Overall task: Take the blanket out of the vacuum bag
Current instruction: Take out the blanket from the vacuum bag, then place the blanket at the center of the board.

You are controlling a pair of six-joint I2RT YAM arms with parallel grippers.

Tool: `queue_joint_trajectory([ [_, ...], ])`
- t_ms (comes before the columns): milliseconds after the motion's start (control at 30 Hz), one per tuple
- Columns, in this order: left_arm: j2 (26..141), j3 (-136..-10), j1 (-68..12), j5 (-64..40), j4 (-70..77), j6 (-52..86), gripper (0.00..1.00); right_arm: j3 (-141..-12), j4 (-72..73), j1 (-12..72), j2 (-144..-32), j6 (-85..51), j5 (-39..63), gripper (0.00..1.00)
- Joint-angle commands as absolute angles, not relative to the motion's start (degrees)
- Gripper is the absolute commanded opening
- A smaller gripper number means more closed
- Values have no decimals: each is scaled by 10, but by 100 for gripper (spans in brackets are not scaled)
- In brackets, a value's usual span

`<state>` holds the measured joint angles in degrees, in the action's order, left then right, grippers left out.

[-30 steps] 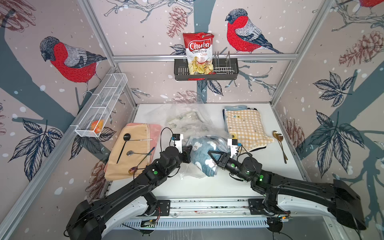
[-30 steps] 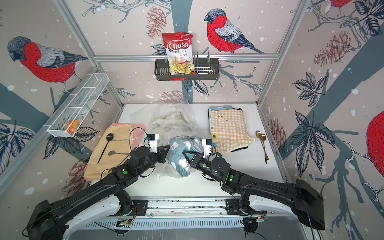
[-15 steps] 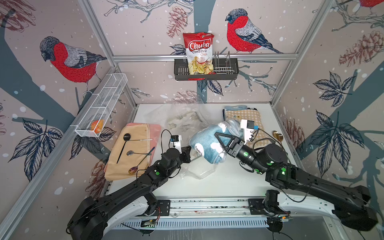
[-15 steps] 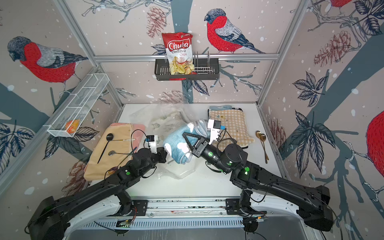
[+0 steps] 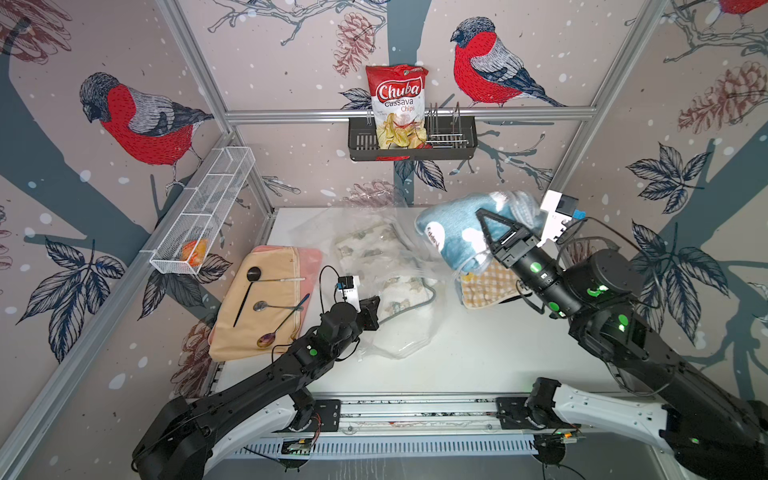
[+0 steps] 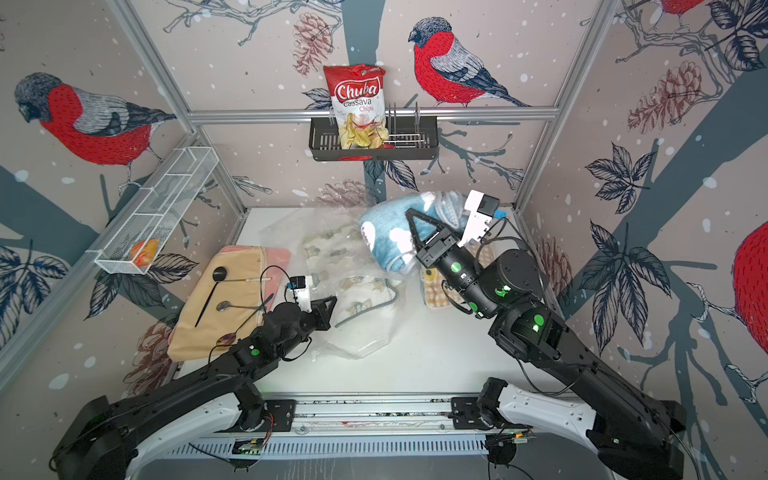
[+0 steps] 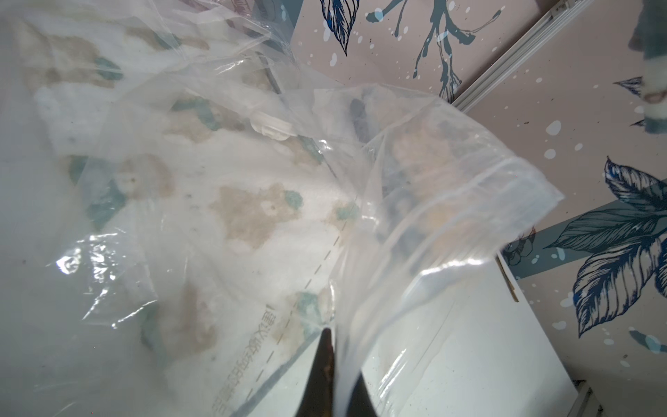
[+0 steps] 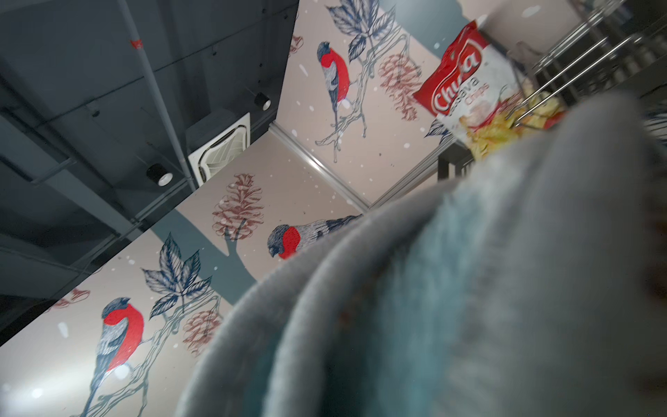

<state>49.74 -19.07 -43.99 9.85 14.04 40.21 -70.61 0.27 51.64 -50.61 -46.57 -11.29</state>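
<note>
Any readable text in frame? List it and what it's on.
"Chuba Cassava Chips": on the chip bag in the black rack.
Printed line along the vacuum bag by the dashed seam: characters too blurred to read.
Marking on the blanket: too small to read.

Blue blanket (image 5: 453, 232) lifted clear of crinkled vacuum bag (image 5: 399, 332) on table

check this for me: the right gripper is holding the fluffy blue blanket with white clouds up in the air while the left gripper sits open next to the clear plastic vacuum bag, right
Not quite. The left gripper is not open beside the clear plastic vacuum bag; it is shut on the bag's edge, as the left wrist view shows, with plastic pinched at the fingertips. The rest holds: in both top views the right gripper holds the fluffy blue blanket with white clouds in the air.
</note>
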Motion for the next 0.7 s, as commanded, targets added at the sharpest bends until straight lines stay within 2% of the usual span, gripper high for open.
queue_joint_trajectory([
  [0,490,-178,-439,103,160,406,0,-668,-19,425,-480,-482,-43,0],
  [167,469,-161,-439,98,157,410,0,-598,-27,263,-437,-524,84,0],
  [333,464,-159,-439,88,159,410,0,-559,1,125,-449,-546,217,0],
  [533,475,-163,-439,78,166,405,0,-574,58,42,-544,-513,285,0],
  [667,483,-175,-439,82,164,395,0,-657,107,17,-654,-500,328,0],
])
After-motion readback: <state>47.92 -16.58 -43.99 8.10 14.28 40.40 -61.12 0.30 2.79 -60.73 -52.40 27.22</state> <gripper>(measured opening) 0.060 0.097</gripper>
